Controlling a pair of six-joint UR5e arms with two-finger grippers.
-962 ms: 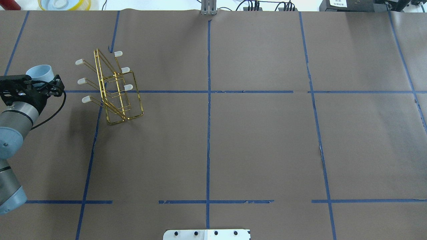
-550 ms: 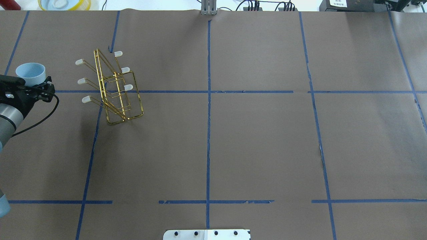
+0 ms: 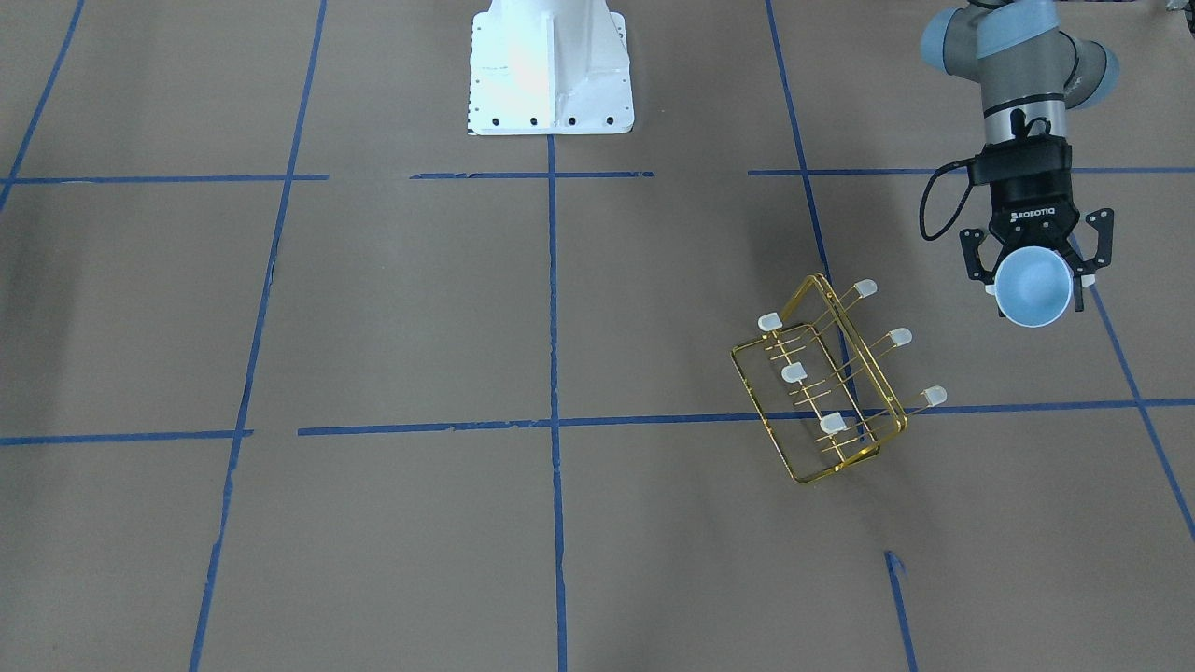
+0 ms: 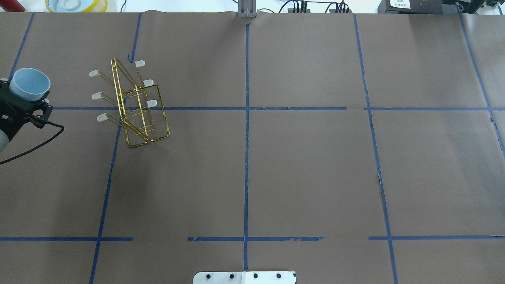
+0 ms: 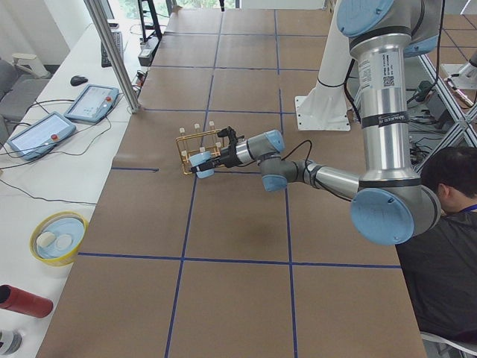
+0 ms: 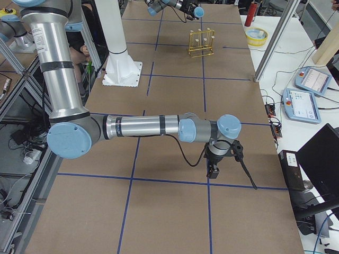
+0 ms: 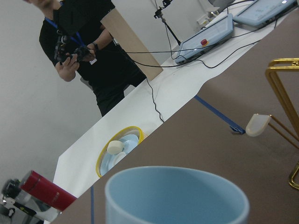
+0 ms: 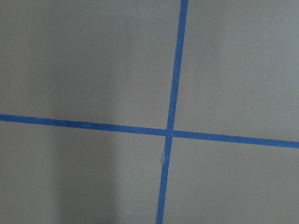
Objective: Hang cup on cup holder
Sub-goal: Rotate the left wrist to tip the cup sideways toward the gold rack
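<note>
Table [image 4: 315, 165]: brown paper, ruled by a blue tape grid [image 4: 246, 157]. Cup holder [image 4: 119, 94]: gold wire, whitish translucent prong caps [image 4: 93, 73]. Cup [image 4: 29, 83], at its 9 o'clock in the overhead view: plain pale blue. Left gripper [image 3: 1034, 287]: black; its arm [image 3: 1019, 84] silver with blue-grey joints.

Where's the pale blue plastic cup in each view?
Front-facing: pale blue plastic cup upper right, in left gripper.
Overhead: cup far left edge.
Exterior left: cup centre-left.
Exterior right: cup top centre.
Left wrist: cup bottom foreground.
Right wrist: not in it.
Landmark: gold wire rack nearby in all five.
</note>
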